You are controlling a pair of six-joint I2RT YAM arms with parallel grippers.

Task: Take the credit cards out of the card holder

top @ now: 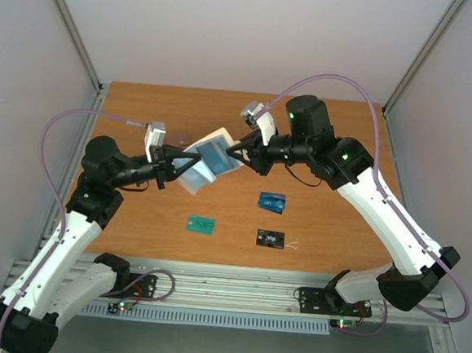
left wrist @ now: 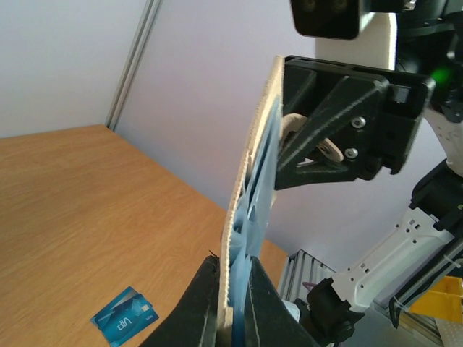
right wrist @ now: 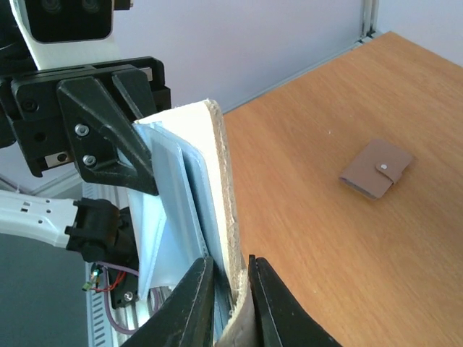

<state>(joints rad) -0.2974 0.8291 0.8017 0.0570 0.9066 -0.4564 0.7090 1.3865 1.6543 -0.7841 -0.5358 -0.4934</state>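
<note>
The card holder (top: 209, 160) hangs in the air above the middle of the counter (top: 208, 109), opened and standing on edge, pale blue pockets inside a beige rim. The left end effector (left wrist: 233, 264) is clenched on one edge of it; the right end effector (right wrist: 230, 262) pinches the opposite edge, fingers pressed to both faces.

It looks light, with thin, floppy pockets that splay open between the two grips, so a hold at the stiffer rim should serve better than one on the pocket flaps.

Below it, flat on the wood and well apart from each other, lie a pair of overlapping blue cards (top: 272, 201), the teal card (top: 202, 224) and the black card (top: 270, 239). These are thin, rigid and slick, awkward to lift off a flat surface. Whether any card is left in the pockets cannot be told.

A small mauve-brown snap pouch (right wrist: 376, 168) lies farther off. The counter is smooth orange-brown wood, closed in by plain pale walls (top: 247, 30) and aluminium posts (top: 72, 25).
</note>
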